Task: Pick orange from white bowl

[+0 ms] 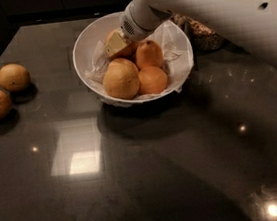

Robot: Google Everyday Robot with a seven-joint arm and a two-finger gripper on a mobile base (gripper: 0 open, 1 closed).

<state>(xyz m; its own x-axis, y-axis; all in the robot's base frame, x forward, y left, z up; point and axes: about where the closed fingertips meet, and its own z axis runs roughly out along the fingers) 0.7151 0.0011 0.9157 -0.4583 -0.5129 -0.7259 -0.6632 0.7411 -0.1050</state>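
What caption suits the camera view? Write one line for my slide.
The robot's pincer sits inside the wide white paper-lined bowl, at the rearmost round deep-orange fruit.

surface: dark grey polished stone worktop (152, 181), fills most of the view | light: pale square glare (84, 162) on worktop's near left; small bright glint (274, 210) at worktop's near right | behind: dark cabinet fronts (40, 6) past worktop's far edge | gripper (116, 43): over worktop's far middle
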